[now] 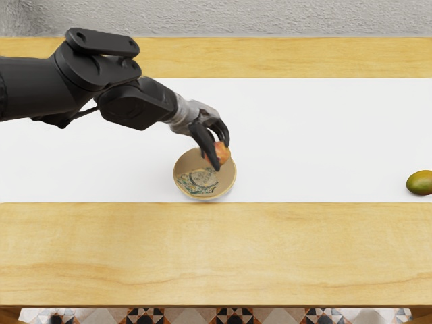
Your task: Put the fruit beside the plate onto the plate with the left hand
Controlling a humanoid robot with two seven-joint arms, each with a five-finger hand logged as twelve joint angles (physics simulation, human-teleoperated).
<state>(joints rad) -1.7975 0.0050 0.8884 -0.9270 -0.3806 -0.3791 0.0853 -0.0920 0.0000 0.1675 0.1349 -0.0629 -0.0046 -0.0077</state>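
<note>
Gripping a small orange-red fruit (222, 151), the left robot hand (206, 130) hung over the plate (229, 179), fingers curled down around the fruit, dark fingertips (214, 162) pointing into the dish. The fruit sat at the plate's far-right part, inside the rim line as seen from the head view; couldn't tell whether it touched the plate surface or was held just above it. The plate was a round tan dish with a grey-green pattern in its middle, and it stood on the white strip (324, 135) that ran across the counter (216, 250), close to the strip's near edge. The left arm (101, 84) came in from the picture's left, black and bulky, forearm slanting down to a grey wrist. A second, green-yellow fruit (420, 182) lay on the white strip at the far right edge of the view, well apart from the plate and partly cut off by the frame. The counter was light wood on both sides of the strip. A grey wall (202, 17) ran along the top, and patterned floor tiles (236, 316) showed under the counter's near edge.
</note>
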